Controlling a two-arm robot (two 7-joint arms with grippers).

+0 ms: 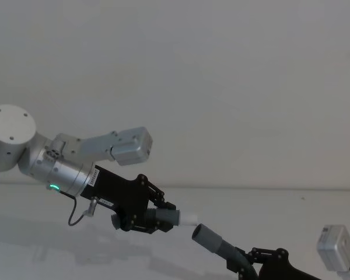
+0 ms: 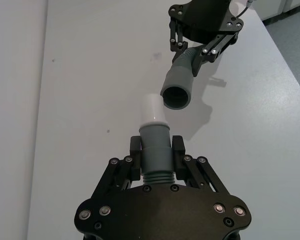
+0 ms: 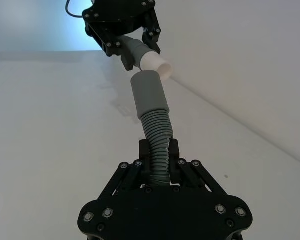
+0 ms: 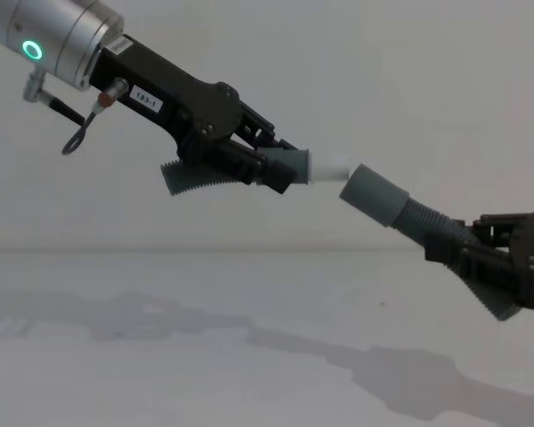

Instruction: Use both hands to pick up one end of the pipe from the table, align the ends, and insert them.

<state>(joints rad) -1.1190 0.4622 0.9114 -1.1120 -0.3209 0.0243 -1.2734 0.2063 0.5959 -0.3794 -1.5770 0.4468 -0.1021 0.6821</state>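
Both pipe pieces are held in the air above the white table [image 4: 160, 374]. My left gripper [image 4: 280, 169] is shut on the grey cuff of one piece, whose white spigot tip [image 4: 331, 166] points right. My right gripper [image 4: 454, 249] is shut on the ribbed hose of the other piece, whose grey socket cuff [image 4: 374, 196] points up and left. The two ends are close together with a small gap, and the socket mouth [image 2: 177, 87] sits slightly off to one side of the white tip [image 2: 152, 112]. In the right wrist view the socket cuff [image 3: 149, 95] rises just in front of the white tip [image 3: 157, 64].
A pale wall stands behind the table. The arms' shadows fall on the table surface [image 2: 90, 75] below the grippers. A grey link of the left arm [image 1: 131, 146] reaches out above the left gripper [image 1: 154, 219].
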